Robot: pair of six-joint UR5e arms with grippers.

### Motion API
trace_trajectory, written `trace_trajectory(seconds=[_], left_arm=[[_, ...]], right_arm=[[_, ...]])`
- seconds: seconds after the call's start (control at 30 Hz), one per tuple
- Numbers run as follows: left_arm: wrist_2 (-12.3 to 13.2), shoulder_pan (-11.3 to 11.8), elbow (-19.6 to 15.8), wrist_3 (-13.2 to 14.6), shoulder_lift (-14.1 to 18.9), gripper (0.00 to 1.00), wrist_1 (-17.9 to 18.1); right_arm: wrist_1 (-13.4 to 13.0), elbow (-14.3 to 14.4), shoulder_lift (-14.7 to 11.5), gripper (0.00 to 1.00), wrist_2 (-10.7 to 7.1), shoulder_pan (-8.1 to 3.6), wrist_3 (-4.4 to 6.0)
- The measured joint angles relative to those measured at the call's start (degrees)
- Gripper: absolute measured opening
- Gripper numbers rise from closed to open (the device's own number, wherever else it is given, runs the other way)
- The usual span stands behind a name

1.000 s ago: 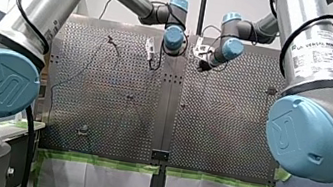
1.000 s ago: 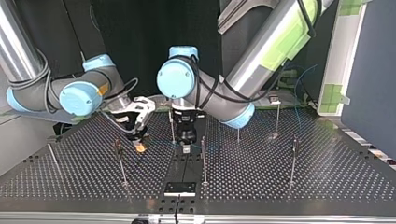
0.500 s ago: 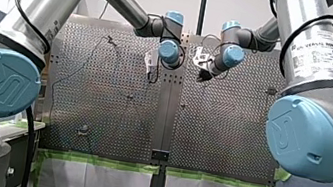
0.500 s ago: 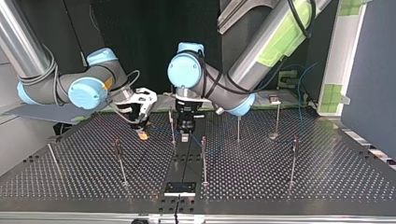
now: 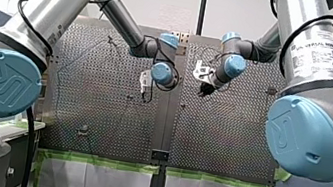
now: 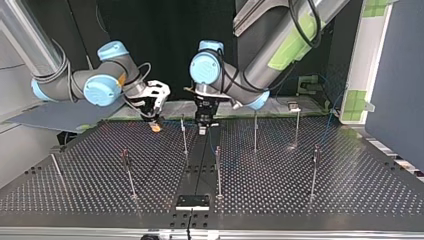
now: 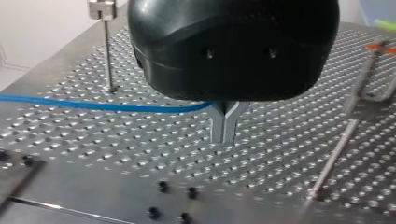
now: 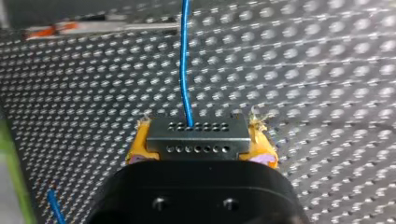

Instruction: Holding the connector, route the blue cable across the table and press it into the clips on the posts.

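Observation:
In the right wrist view my right gripper has its yellow pads shut on a grey metal connector. The blue cable runs straight ahead out of that connector. In the left wrist view my left gripper has its metal fingers pressed together on the blue cable, which leads off to one side over the perforated plate. In the top view my right gripper and my left gripper hang side by side near the far edge, with a thin post between them.
Several thin posts stand on the perforated table, among them one near the middle, one behind it and one at the top view's right. A black plate lies at the near edge. A clip-topped post stands beside my left gripper.
Both grippers have drawn back toward the arms' side of the table, away from the top view's camera, and my left gripper has cleared the middle posts. Both grips are unchanged.

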Motion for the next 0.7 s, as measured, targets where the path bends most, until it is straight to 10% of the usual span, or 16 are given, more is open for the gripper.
trace_trajectory(seconds=[0.33, 0.7], left_arm=[[4.27, 0.19, -5.75, -0.22, -1.08, 0.0, 4.77], [7.0, -0.37, -11.81, -1.35, -3.13, 0.0, 7.26]], right_arm=[[-0.75, 3.24, 0.05, 0.0, 0.98, -0.02, -2.55], [-2.71, 4.41, 0.16, 0.0, 1.21, -0.01, -2.68]])
